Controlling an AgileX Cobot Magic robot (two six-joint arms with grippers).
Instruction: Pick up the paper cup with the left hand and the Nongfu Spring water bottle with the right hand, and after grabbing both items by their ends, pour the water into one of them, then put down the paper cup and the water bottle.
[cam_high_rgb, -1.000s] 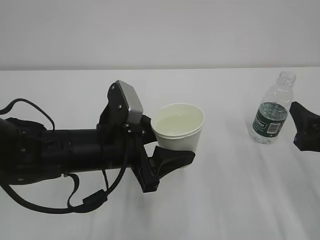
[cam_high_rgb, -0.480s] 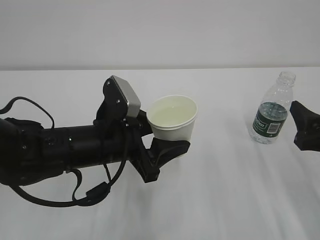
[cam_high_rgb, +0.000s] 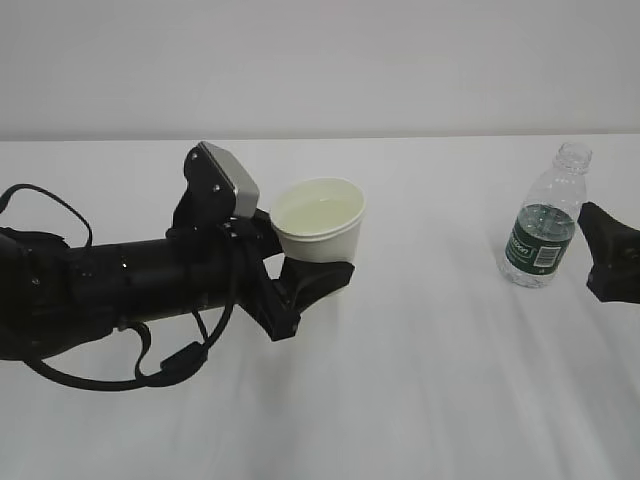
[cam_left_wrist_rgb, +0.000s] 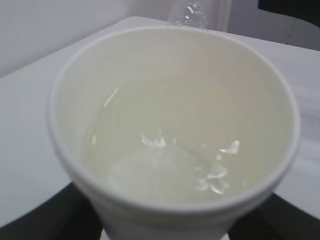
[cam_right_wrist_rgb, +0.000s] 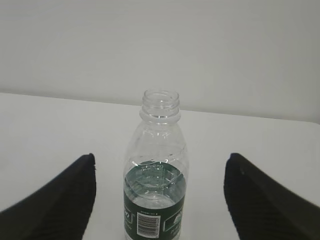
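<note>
My left gripper (cam_high_rgb: 322, 258) clasps the small white tapered paper cup (cam_high_rgb: 318, 218) around its lower wall, upright, rim up, clear water (cam_left_wrist_rgb: 165, 165) pooled inside; I judge it needs only lowering onto the white tabletop (cam_high_rgb: 430, 380) directly beneath. My right gripper (cam_right_wrist_rgb: 159, 195) stands wide and empty, the clear ribbed, green-labelled plastic bottle (cam_right_wrist_rgb: 155, 175) upright, capless and part-full, just ahead between its fingers, already set down.
</note>
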